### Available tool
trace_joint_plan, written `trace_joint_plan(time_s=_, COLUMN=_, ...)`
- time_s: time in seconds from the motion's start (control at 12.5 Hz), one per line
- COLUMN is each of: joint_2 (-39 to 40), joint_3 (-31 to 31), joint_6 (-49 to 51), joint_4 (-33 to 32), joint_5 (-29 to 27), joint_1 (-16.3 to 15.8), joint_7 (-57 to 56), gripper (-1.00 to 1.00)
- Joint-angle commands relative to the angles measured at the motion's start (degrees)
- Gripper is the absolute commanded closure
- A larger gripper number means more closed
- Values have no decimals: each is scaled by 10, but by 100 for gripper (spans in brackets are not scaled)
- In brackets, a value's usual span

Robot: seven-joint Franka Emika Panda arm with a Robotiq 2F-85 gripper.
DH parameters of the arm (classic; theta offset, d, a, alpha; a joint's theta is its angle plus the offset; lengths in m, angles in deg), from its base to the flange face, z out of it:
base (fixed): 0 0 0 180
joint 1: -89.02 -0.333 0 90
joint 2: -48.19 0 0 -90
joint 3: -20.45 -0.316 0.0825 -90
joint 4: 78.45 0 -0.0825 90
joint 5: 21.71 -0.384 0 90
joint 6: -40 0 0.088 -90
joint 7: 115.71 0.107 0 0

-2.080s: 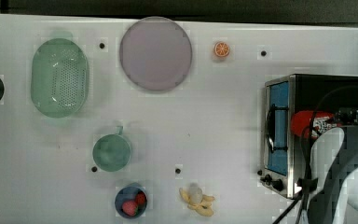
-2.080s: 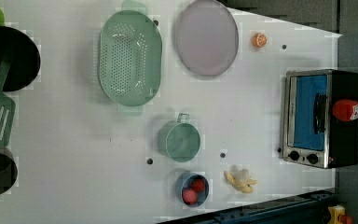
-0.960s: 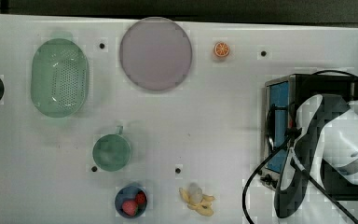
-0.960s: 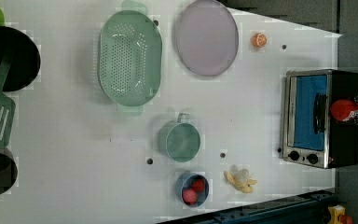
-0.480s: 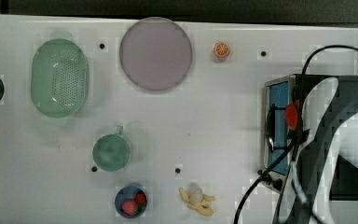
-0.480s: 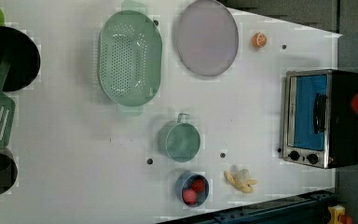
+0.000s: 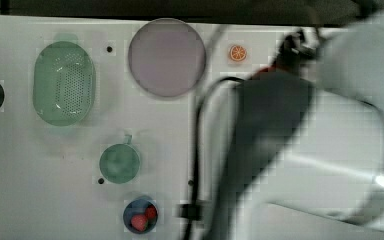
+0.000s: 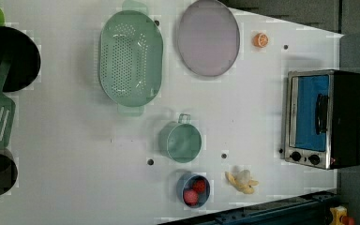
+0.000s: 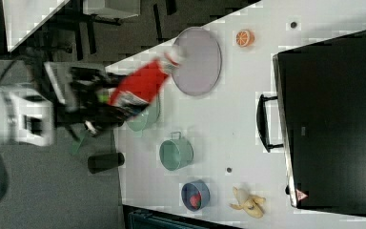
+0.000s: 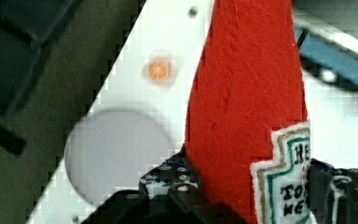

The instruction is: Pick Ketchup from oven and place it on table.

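Ketchup point(image 9: 140, 88) now off the oven point(image 8: 326, 117) top, where it stood a second ago; end effector point(image 9: 100, 102) clamped on its lower body, carrying it tilted above the bench point(image 8: 243, 103). Lift done; set-down on bare bench remains.

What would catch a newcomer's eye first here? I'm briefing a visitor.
The red ketchup bottle, clamped in the gripper and carried in the air, at the right view's left. Next, the black-topped oven at the left view's right edge of the white table, and the big green colander near the purple plate.
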Motion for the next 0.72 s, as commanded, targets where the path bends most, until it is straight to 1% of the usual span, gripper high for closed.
trace_joint_plan(time_s=0.08, joint_2=13, joint_3=-62, joint_6=-6, joint_4=-81, joint_5=-10, joint_1=-2, joint_7=16, gripper=-24)
trace_joint_plan(time_s=0.16, joint_2=13, joint_3=-64, joint_6=-17, joint_4=-101, joint_5=-9, joint_1=-2, joint_7=16, gripper=-24)
trace_joint_plan(time_s=0.24, joint_2=13, joint_3=-66, joint_6=-51, joint_4=-145, joint_5=-1, joint_1=-2, joint_7=16, gripper=-24)
trace_joint_plan(time_s=0.4, joint_2=13, joint_3=-67, joint_6=-122, joint_4=-201, joint_5=13, joint_1=-2, joint_7=16, gripper=-24)
trace_joint_plan(time_s=0.56, joint_2=18, joint_3=-67, joint_6=-200, joint_4=-300, joint_5=14, joint_1=-3, joint_7=16, gripper=-24)
trace_joint_plan(time_s=0.72, joint_2=32, joint_3=-68, joint_6=-267, joint_4=-367, joint_5=14, joint_1=-3, joint_7=16, gripper=-24)
